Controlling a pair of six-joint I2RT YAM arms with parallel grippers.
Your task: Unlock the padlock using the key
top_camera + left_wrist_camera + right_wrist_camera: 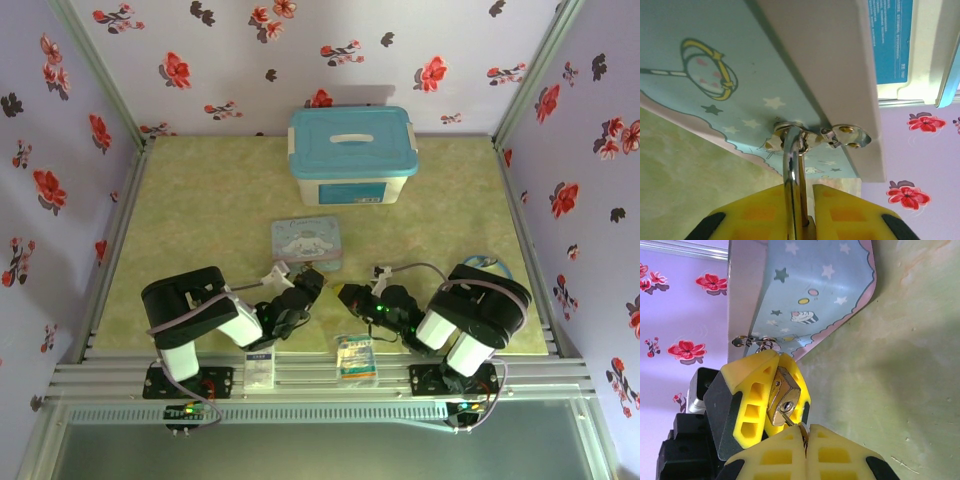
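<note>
Brass padlock [781, 396] clamped in left gripper [806, 205], key [792, 419] pinched by right gripper [805, 440]: seat fully, then twist square, no side-load.

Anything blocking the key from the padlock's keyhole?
Nothing visible. The key, pinched in the right gripper, has its tip at the keyhole of the padlock, which the left gripper clamps.
</note>
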